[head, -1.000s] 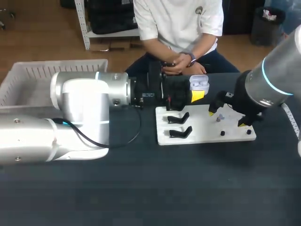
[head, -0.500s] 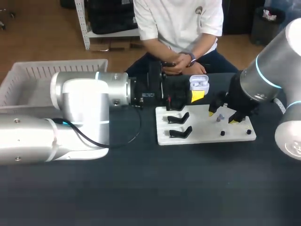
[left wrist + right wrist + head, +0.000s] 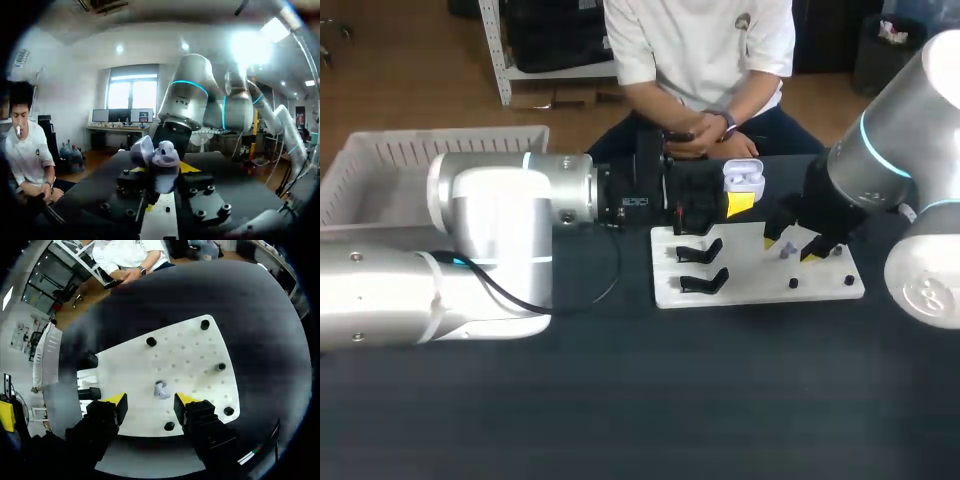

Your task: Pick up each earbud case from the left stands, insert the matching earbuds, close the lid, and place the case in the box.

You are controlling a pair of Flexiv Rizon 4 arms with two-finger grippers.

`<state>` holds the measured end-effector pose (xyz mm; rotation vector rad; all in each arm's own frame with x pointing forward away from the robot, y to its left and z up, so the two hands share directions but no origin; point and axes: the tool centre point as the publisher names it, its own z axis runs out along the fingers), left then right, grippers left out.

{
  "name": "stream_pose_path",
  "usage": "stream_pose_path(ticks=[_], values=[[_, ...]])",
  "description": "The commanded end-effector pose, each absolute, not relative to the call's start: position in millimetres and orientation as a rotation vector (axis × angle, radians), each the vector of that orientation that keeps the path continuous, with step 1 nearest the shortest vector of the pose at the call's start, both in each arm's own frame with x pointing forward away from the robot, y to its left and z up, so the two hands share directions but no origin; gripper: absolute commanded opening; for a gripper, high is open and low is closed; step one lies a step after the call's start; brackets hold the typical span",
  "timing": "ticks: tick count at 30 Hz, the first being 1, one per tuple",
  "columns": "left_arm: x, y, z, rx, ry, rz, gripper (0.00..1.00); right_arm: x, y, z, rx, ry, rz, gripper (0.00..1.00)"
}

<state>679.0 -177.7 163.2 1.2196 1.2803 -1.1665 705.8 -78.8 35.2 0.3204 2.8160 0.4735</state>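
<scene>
White board point(image 3: 760, 288): lies on the dark bench point(image 3: 620, 400). It carries two black stands point(image 3: 701, 252) on its left part, both bare, and small black pegs point(image 3: 151, 341) further right.
Earbud case point(image 3: 743, 179): pale, with its lid up, raised above the board's far edge in the left hand point(image 3: 740, 203). It is probably kept open and steady there so an earbud can be set in.
Left hand: closed on the case from two sides, as its wrist view shows.
Right hand point(image 3: 147, 403): empty, fingers spread wide, poised low over the board with one yellow tip on either side of the earbud point(image 3: 160, 389). It looks lined up for a pinch.
Earbud: pale, lying on the board among the pegs, just ahead of the gap between those fingers.
Box point(image 3: 380, 160): white slatted basket at the bench's left, well apart from the case.
Step, by my judgement: fetching an earbud. Inserting it, closing the lid and boxing the case are not yet done.
</scene>
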Motion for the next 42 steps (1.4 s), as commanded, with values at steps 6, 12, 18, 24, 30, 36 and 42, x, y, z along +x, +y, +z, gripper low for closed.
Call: stream_pose_path(ticks=[6, 12, 18, 24, 30, 36, 42], values=[[677.6, -177.5, 162.0, 1.212, 1.275, -1.162, 0.0, 710.2, -79.1, 30.2, 0.33, 2.828, 0.47, 0.49], [677.6, -177.5, 162.0, 1.212, 1.275, -1.162, 0.0, 709.0, -81.3, 30.0, 0.342, 2.828, 0.471, 0.47], [677.6, -177.5, 162.0, 1.212, 1.275, -1.162, 0.0, 707.9, -83.7, 29.8, 0.354, 2.825, 0.47, 0.46], [677.6, -177.5, 162.0, 1.212, 1.275, -1.162, 0.0, 706.1, -86.1, 27.2, 0.365, 2.826, 0.473, 0.43], [677.6, -177.5, 162.0, 1.212, 1.275, -1.162, 0.0, 706.1, -86.2, 27.1, 0.372, 2.825, 0.474, 0.39], [677.6, -177.5, 162.0, 1.212, 1.275, -1.162, 0.0, 707.9, -86.2, 26.8, 0.372, 2.823, 0.477, 0.29], [677.6, -177.5, 162.0, 1.212, 1.275, -1.162, 0.0, 706.8, -85.4, 24.6, 0.373, 2.829, 0.478, 0.3]])
